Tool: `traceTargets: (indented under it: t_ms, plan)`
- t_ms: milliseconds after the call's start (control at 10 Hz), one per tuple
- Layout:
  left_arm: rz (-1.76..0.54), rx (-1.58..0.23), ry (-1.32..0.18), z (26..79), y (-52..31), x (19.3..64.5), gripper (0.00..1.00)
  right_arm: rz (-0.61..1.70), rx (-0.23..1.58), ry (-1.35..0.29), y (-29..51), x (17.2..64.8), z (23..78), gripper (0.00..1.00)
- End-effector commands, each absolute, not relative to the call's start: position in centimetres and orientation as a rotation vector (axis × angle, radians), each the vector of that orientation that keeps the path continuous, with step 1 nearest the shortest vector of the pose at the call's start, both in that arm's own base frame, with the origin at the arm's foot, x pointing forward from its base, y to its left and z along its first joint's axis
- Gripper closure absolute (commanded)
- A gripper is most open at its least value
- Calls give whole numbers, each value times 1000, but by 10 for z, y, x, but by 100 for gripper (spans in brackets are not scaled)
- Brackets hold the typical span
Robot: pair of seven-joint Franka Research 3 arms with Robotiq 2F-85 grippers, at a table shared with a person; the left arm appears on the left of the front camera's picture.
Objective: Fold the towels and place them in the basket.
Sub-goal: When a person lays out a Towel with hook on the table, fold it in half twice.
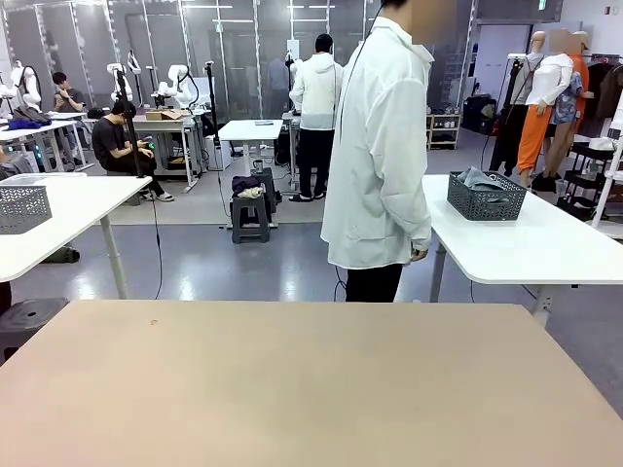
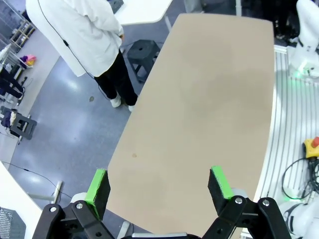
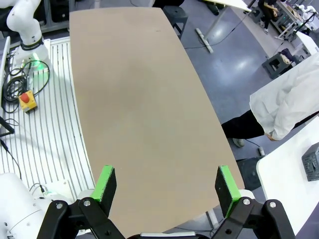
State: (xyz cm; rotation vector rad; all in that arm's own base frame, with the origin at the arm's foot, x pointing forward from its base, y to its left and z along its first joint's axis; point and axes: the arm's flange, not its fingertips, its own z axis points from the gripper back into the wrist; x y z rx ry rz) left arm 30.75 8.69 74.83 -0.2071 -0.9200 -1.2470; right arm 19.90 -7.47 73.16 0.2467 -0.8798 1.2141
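Tan rectangular table point(image 1: 292, 389) lies under my left fingers point(image 2: 97, 186) and right fingers point(image 3: 105, 183), both spread wide and empty. Dark charcoal mesh plastic basket point(image 1: 485, 199), crumpled blue-grey towel point(image 1: 477, 179) inside, sits at two o'clock on a white side table point(image 1: 545, 248); I'd stay clear until it's brought over.

Greyish cloth point(image 1: 475, 179) in dark charcoal mesh plastic basket point(image 1: 486, 205) too small to identify; pale grey mesh basket point(image 1: 21, 208) cut by picture edge.

Holds the left pincer point(image 2: 158, 172) high above the counter point(image 2: 199, 99), angled down at its bare top, jaws spread wide, green pads point(image 2: 98, 186) gripping nothing. Holds the right pincer point(image 3: 165, 169) likewise high over the counter, tilted down toward it, jaws equally wide apart, pads empty.
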Motion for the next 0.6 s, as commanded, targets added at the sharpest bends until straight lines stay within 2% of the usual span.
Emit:
traceTargets:
  t_ms: [0, 500]
  plan:
    - [-1250, -212, -929, 746, 88, 309, 0, 1213, 248, -885, -75, 199, 732, 0]
    - [-1250, -212, -929, 746, 88, 309, 0, 1213, 248, -885, -75, 199, 732, 0]
